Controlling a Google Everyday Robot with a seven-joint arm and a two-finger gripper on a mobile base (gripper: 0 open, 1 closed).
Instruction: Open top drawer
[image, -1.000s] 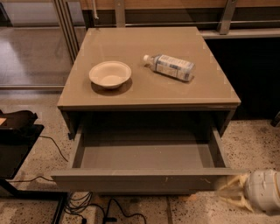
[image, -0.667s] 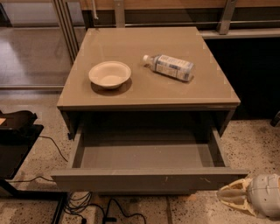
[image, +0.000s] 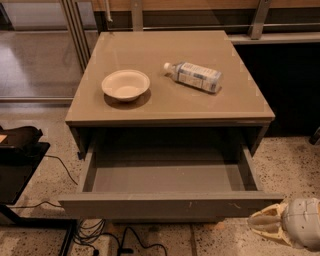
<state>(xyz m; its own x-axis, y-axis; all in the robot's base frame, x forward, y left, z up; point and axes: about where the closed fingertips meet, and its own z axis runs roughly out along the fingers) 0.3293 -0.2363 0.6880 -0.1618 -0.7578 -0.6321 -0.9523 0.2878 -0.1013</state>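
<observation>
Jaws of the gripper (image: 265, 223) were open fairly narrow; nothing was held, and the drawer front was not touched. It was seen low, beyond the front right corner of the tabletop (image: 200, 106). The top drawer (image: 170, 205) was pulled far out under the front edge.

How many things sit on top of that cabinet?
2: a white bowl left of centre, a bottle lying on its side to its right. The pincer hangs by the right end of the open top drawer.
</observation>
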